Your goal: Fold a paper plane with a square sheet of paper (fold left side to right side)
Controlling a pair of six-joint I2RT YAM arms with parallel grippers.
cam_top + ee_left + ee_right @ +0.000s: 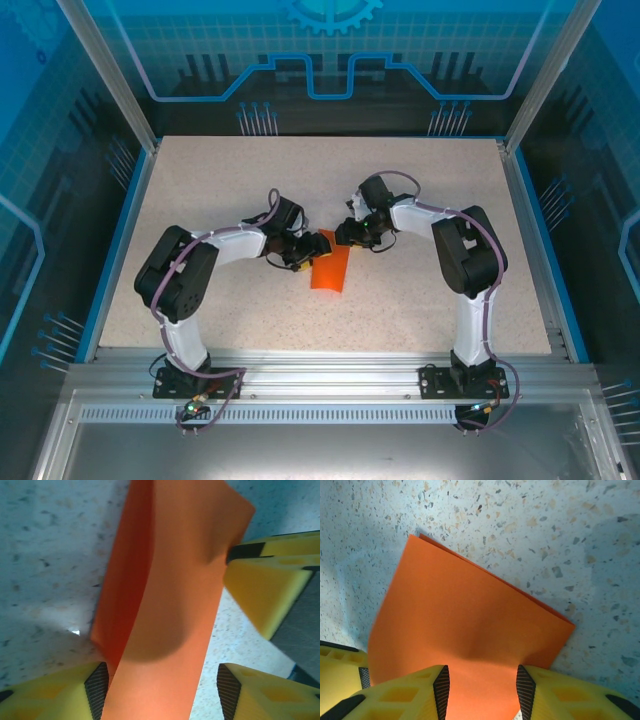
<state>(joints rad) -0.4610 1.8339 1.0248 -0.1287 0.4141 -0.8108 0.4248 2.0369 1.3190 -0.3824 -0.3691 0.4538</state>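
The square sheet of paper (331,272) is bright orange-red and lies folded over on the speckled table, one layer over the other. In the left wrist view the paper (170,580) arches up between the jaws of my left gripper (162,690); it touches the left pad and leaves a gap to the right pad. My right gripper (481,685) stands with its jaws partly apart at a corner of the paper (460,610), which puckers between the pads. A yellow finger (265,585) of the right gripper meets the paper's dented far corner. From above, the left gripper (313,246) and right gripper (347,234) nearly meet at the sheet's far end.
The table (200,180) is bordered by a blue rim (118,240) and transparent walls. Both arm bases sit on the metal rail (320,375) at the near edge. Open tabletop lies all round the paper.
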